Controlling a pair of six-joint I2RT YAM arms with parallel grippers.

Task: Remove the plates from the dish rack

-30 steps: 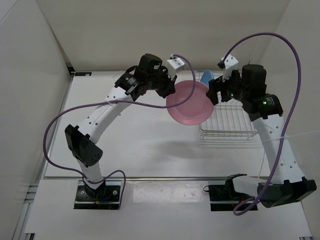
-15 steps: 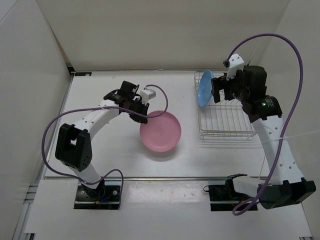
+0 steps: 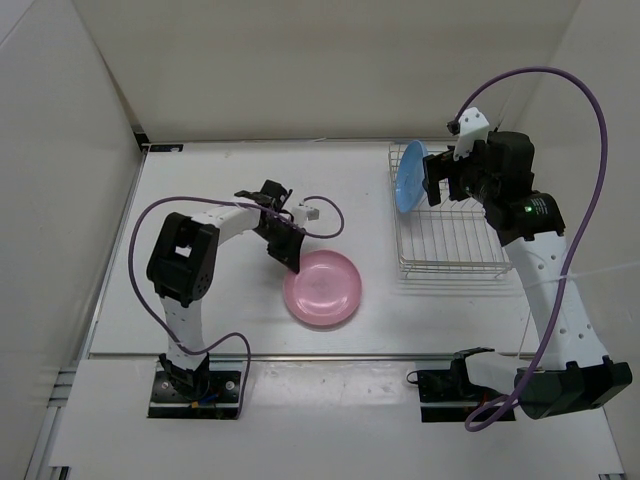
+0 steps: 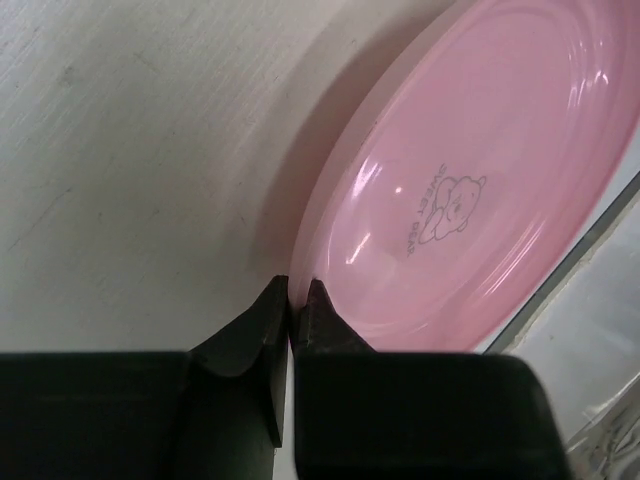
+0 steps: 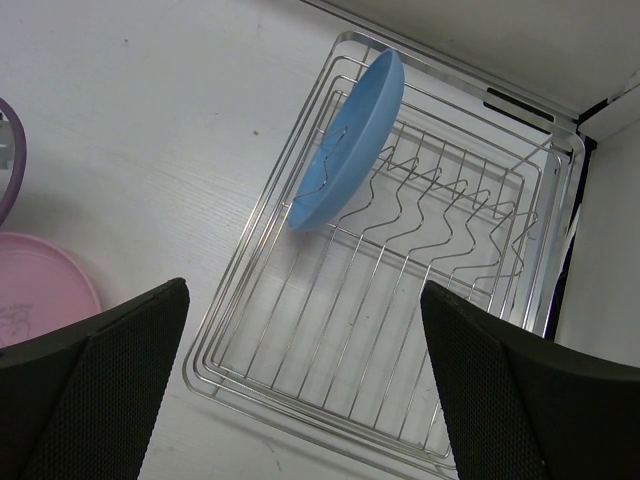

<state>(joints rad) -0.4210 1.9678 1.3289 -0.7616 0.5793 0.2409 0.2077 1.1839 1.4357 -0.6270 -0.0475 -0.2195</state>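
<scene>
Lowering done: pink plate [image 3: 322,290] landed centre-frame, left gripper [image 4: 295,300] pinching its rim; right gripper [image 5: 305,390] gaped empty, blue plate [image 3: 409,176] still racked.

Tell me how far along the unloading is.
Done: pink plate is out of the dish rack, down at the table. In hand: left tool pinches its rim, not yet released. Left: blue plate stands in the rack; right tool hovers open above it.

A white table [image 3: 420,310] sits between white walls [image 3: 300,70].
</scene>
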